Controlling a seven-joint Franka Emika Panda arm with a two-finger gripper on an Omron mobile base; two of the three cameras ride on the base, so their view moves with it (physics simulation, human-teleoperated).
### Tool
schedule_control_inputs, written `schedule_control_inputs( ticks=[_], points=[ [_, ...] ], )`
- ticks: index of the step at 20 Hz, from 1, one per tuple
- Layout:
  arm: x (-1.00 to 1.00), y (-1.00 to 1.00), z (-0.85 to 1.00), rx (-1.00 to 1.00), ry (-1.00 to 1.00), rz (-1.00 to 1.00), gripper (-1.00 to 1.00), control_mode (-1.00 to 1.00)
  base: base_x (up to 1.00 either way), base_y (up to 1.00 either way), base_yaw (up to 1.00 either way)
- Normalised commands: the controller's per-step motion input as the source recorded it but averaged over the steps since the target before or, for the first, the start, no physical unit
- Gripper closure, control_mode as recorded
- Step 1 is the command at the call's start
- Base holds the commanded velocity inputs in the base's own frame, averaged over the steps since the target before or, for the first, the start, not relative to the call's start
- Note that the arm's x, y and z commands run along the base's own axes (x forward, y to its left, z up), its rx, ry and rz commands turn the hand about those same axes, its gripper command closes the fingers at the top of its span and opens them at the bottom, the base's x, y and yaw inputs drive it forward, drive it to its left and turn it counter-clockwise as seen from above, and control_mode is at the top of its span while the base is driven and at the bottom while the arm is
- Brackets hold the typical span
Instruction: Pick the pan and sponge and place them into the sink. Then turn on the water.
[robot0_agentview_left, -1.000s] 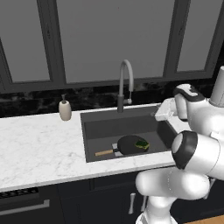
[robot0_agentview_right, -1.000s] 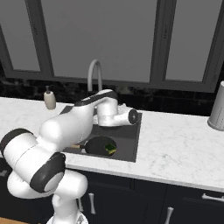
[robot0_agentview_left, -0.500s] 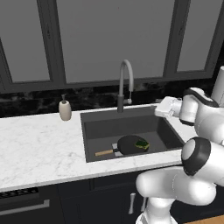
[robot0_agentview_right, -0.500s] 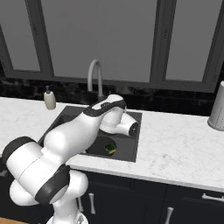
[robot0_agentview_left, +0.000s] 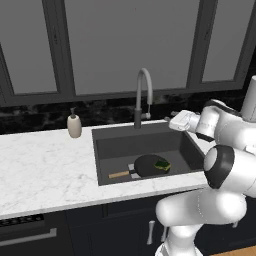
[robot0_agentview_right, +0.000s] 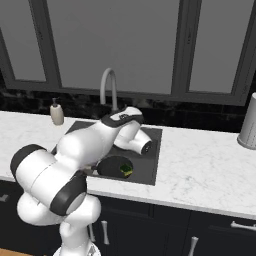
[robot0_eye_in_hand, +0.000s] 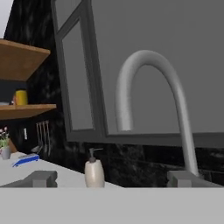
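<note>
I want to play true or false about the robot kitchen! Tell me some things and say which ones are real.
1. The pan lies inside the sink. True.
2. The sponge sits on the counter next to the soap dispenser. False: it rests on the pan, in the sink.
3. Water is pouring from the faucet. False: no water shows.
4. The gripper is open and holds nothing. True.
5. The pan's wooden handle points toward the side where the soap dispenser stands. True.
</note>
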Motion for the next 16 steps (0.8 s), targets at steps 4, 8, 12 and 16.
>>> schedule_control_inputs(
  ticks=[4, 8, 12, 16],
  points=[
    [0.41, 0.00, 0.00, -0.01, 0.00, -0.01, -1.00, -1.00, 0.00, 0.00, 0.00],
    [0.28, 0.00, 0.00, -0.03, 0.00, -0.04, -1.00, -1.00, 0.00, 0.00, 0.00],
    [0.28, 0.00, 0.00, -0.04, 0.00, -0.05, -1.00, -1.00, 0.00, 0.00, 0.00],
    [0.26, 0.00, -0.01, -0.04, 0.00, -0.05, -1.00, -1.00, 0.00, 0.00, 0.00]
  ],
)
